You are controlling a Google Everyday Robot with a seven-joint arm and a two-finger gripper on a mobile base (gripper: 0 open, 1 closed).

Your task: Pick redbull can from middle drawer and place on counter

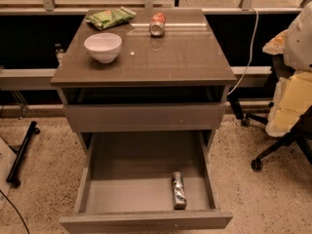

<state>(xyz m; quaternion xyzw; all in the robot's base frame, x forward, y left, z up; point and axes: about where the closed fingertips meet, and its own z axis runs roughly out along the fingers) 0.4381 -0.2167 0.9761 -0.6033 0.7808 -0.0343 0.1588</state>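
The redbull can (178,190) is slim and silvery-grey with darker patches. It lies on its side near the front right of the tray of the middle drawer (126,196). That drawer is pulled fully out, and its flat bottom is otherwise bare. The glossy brown-grey counter (165,57) tops the cabinet above it. My gripper is in view.
On the counter stand a white bowl (103,47), a green snack bag (110,17) and a red-and-white soda can (157,24) on its side. A shallower drawer (146,117) sits above the open one. An office chair (287,111) stands right, and a black stand (22,152) left.
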